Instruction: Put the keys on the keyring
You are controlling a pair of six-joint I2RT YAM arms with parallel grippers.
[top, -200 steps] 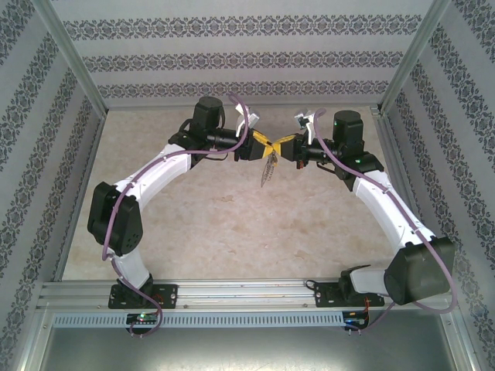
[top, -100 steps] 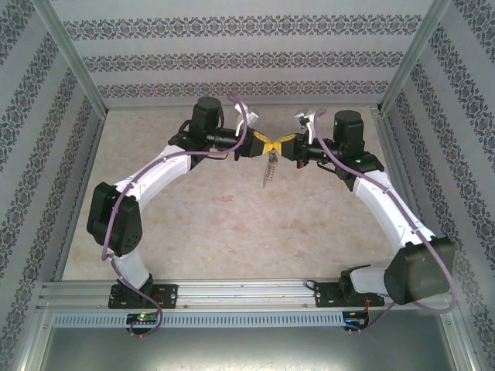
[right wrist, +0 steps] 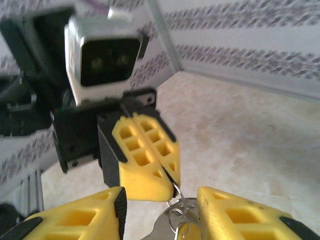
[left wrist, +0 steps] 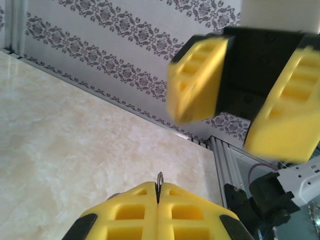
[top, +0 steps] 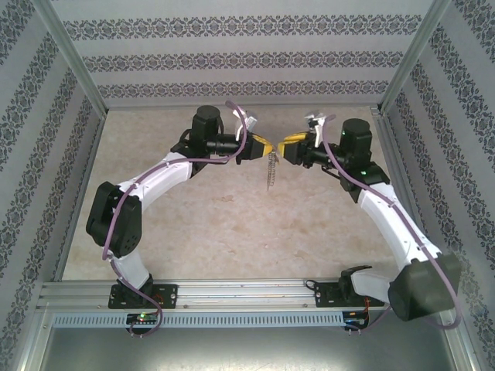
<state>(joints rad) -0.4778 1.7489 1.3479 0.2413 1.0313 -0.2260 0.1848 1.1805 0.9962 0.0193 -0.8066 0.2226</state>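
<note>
**Keyring hanging from the left gripper, right gripper standing open**

Patterned walls (top: 232, 62) are closing in a pale marbled bench (top: 193, 224) on three sides. The left arm (top: 147, 182) and right arm (top: 394, 224) are curving in from the near edge and meeting nose to nose above the far middle of the bench.

The left gripper (right wrist: 167, 182) is clenching tight, its yellow fingers pressing flat together. It is pinching the keyring (right wrist: 176, 196) at its very tip, and the left wrist view is showing a sliver of metal loop poking out between the pads. The chain (top: 271, 171) is dangling freely below, well clear of the bench.

The right gripper (right wrist: 160, 210) is standing released, its fingers spreading either side of the hanging rings and gripping nothing. A small yellowish piece (right wrist: 185, 234) is showing among the rings at the bottom edge of the right wrist view. It is looking like the key, though too little of it is in view to say whether it is already threaded on.

The whole bundle is likely handling as light, hard and slippery, with the loop stiff and the chain limp and prone to swinging. The pinch at the finger ends is leaving little margin, so any tug is risking a slip. The key's broad coloured head is looking like the best place to take hold, leaving its metal end free.
</note>
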